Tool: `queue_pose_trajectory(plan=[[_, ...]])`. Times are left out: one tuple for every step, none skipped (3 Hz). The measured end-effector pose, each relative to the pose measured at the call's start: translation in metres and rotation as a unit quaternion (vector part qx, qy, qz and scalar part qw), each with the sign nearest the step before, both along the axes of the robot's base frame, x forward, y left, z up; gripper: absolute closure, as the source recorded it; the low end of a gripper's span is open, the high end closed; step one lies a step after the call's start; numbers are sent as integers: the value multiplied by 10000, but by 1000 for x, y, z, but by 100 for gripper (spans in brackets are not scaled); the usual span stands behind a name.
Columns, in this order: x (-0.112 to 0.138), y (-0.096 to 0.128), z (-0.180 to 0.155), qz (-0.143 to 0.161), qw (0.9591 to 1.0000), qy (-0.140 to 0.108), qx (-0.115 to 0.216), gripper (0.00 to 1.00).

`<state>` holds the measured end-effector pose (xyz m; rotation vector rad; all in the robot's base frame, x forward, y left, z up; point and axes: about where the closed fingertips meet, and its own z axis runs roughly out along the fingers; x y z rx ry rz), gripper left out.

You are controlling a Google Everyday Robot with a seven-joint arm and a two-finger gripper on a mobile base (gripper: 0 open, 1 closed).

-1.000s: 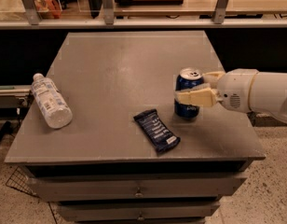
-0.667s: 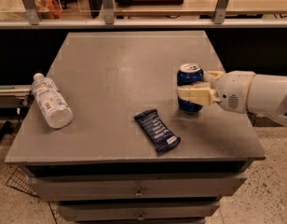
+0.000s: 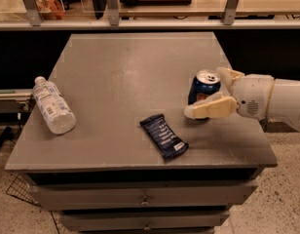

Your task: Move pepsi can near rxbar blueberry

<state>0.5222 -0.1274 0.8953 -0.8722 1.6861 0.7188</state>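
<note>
surface [image 3: 130, 72]: grey matte top; carries all three items.
plastic bottle [image 3: 53, 106]: lying on its side at 9 o'clock of the surface, well apart from the rest. Not part of this job.
rxbar blueberry [image 3: 163, 136]: flat near 6 o'clock of the surface, long axis running roughly 11 to 5. It marks the goal and needs no handling.
pepsi can [image 3: 203, 87]: upright toward 3 o'clock of the surface, at about 1–2 o'clock from the bar; near it, not touching.
tool [image 3: 206, 94]: reaches in from 3 o'clock, one pale finger on each side of the can, open and not pinching it. The can's base is on the surface.
handling (judgement): thin, smooth metal wall, likely slippery. Full or empty cannot be told, so the weight is unknown. It should take a modest squeeze but dent under a hard one.
hold (judgement): across the round body at mid-height, below the rim — keeps it upright and least likely to tip.
</note>
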Motion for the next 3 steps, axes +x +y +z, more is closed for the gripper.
queue_pose_trajectory(plan=[[-5,-30,14,-6,9998,-204,-8,0],[0,-87,32,101,9983,-570,-17,0],[20,-140,41,370,9969,-673,-197,0]])
